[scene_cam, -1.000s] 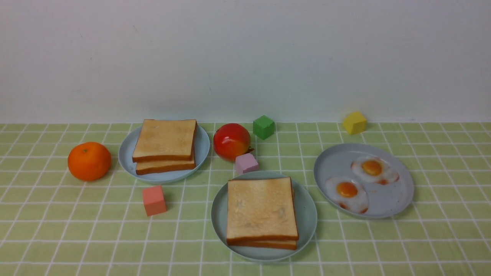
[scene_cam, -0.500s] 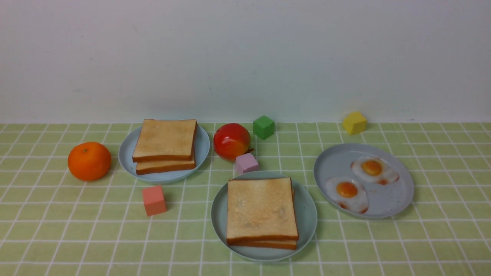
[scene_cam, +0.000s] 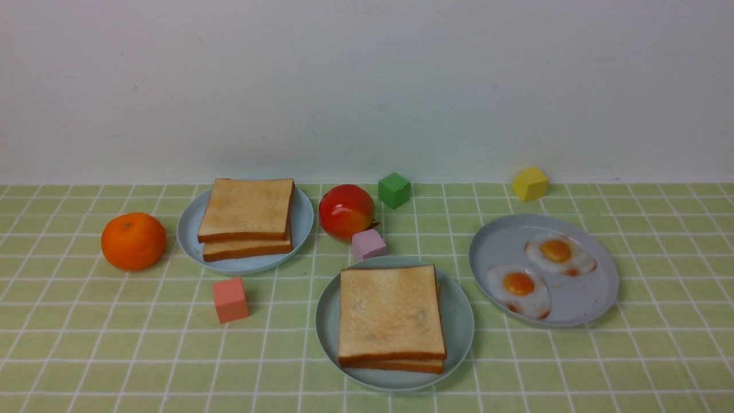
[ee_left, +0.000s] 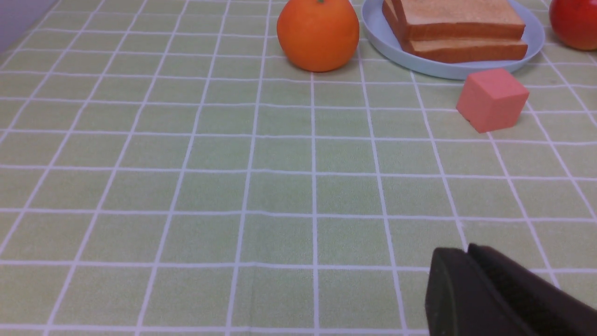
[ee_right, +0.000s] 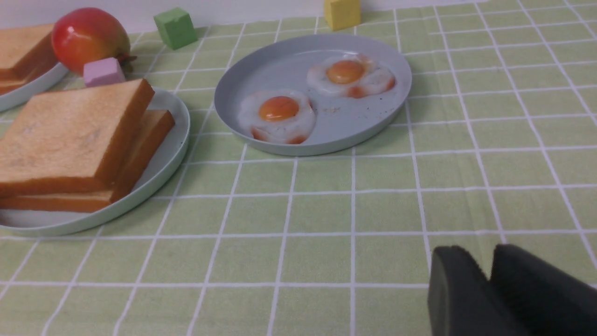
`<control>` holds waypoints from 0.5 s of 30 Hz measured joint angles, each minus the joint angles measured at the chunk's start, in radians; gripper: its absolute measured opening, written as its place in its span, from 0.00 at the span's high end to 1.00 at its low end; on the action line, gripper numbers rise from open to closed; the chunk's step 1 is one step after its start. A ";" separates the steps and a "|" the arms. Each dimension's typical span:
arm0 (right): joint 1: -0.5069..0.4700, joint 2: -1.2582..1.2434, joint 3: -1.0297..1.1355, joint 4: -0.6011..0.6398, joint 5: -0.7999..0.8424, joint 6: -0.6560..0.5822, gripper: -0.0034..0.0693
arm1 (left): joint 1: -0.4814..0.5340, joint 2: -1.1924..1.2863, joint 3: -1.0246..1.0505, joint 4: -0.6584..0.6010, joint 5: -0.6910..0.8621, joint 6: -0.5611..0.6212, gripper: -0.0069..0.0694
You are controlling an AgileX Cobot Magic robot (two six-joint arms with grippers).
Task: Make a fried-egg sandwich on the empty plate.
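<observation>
Neither arm shows in the front view. The left pincer (ee_left: 466,252) hangs low over the desk (ee_left: 233,186), its two dark fingers pressed together, with nothing between them. The right pincer (ee_right: 489,275) also sits low over the desk, its fingers close with only a thin gap, holding nothing.

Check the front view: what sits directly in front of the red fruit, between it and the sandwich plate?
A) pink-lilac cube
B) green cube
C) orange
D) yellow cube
A: the pink-lilac cube sits right against the near side of the red fruit, just behind the rim of the sandwich plate.
</observation>
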 joint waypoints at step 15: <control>0.000 0.000 0.000 0.000 -0.001 0.000 0.74 | 0.000 0.000 0.000 0.000 0.000 0.000 0.83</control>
